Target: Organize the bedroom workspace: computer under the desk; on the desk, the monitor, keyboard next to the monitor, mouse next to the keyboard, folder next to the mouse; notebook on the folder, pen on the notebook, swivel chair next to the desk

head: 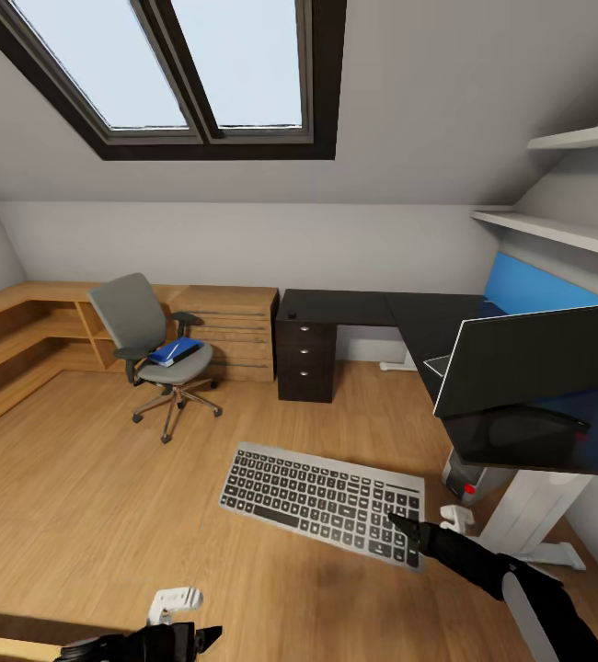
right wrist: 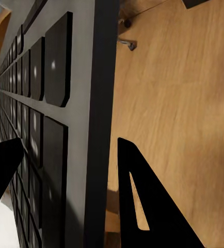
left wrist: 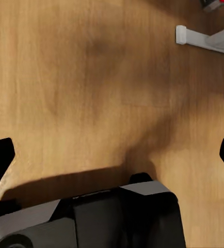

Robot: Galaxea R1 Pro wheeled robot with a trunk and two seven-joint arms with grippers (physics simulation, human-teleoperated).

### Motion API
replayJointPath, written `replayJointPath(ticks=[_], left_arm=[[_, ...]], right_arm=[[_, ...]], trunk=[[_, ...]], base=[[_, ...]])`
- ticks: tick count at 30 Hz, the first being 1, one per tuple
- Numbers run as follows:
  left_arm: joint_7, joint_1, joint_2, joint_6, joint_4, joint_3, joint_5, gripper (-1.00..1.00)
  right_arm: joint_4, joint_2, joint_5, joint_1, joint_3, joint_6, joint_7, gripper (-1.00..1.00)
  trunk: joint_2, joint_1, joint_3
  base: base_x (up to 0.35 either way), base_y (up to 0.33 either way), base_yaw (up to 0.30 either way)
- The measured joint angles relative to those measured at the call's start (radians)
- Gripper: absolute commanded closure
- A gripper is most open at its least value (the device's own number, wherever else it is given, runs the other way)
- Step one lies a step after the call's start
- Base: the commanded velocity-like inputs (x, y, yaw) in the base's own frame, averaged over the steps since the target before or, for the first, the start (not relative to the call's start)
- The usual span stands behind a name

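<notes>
- An attic bedroom: light wood floor [head: 87,478], grey-white walls, and a black-framed skylight [head: 198,74] set in the sloped ceiling.
- At far left, low oak shelving [head: 23,340] wraps the corner and runs on into oak drawers along the back wall.
- The swivel chair [head: 152,354] stands on the open floor in front of the oak unit, well apart from the bench, with the blue folder [head: 176,350] lying on its seat.
- The left gripper [head: 184,636] hangs low over bare floor, its jaws spread wide with nothing between them.
- The keyboard [head: 322,496] is held up above the floor at mid-room, tilted, left of the bench.
- A dark drawer unit [head: 305,359] stands under the far end of the glossy black bench [head: 354,308].
- The right gripper [head: 402,526] has its jaws closed on the keyboard's near right edge; the right wrist view shows one finger [right wrist: 143,201] beneath the frame and one above the keys.
- On the bench at right stands the monitor [head: 538,354], tilted, with a red dot at its corner.
- Below it, beside the white pedestal leg [head: 534,515], the computer [head: 465,478] sits under the bench.
</notes>
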Motion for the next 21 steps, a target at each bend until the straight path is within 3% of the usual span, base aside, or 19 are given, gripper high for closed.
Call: replayJointPath(ticks=[3,4,7,12,17,18,21], left_arm=[[0.081,0.000,-0.020,-0.036,0.013,0.000,0.003,-1.00],[0.115,0.000,-0.040,-0.056,0.026,0.000,-0.001,-1.00],[0.177,0.000,-0.081,-0.105,0.059,0.001,-0.008,-1.00],[0.259,0.000,-0.123,-0.199,0.113,-0.002,-0.021,-1.00],[0.289,0.000,-0.171,-0.387,0.237,-0.002,-0.088,-1.00],[0.292,0.000,-0.182,-0.455,0.274,0.000,-0.117,-1.00],[0.296,0.000,-0.198,-0.544,0.350,0.001,-0.171,-1.00]], right_arm=[[0.001,0.012,0.000,0.000,0.000,-0.028,-0.038,1.00],[0.001,0.018,-0.001,0.000,0.000,-0.041,-0.052,1.00],[0.003,0.037,-0.001,0.000,0.000,-0.067,-0.071,1.00],[0.004,0.066,0.002,0.000,-0.001,-0.104,-0.116,1.00],[0.004,0.097,0.000,0.000,-0.002,-0.148,-0.204,1.00],[0.003,0.107,0.000,0.000,-0.001,-0.165,-0.221,1.00],[0.003,0.133,-0.001,0.000,-0.001,-0.195,-0.250,1.00]], trunk=[[0.000,0.000,0.000],[0.000,0.000,0.000],[0.000,0.000,0.000],[0.000,0.000,0.000],[0.000,0.000,0.000],[0.000,0.000,0.000],[0.000,0.000,0.000]], base=[[0.000,0.000,0.000],[0.000,0.000,0.000],[0.000,0.000,0.000],[0.000,0.000,0.000],[0.000,0.000,0.000],[0.000,0.000,0.000],[0.000,0.000,0.000]])
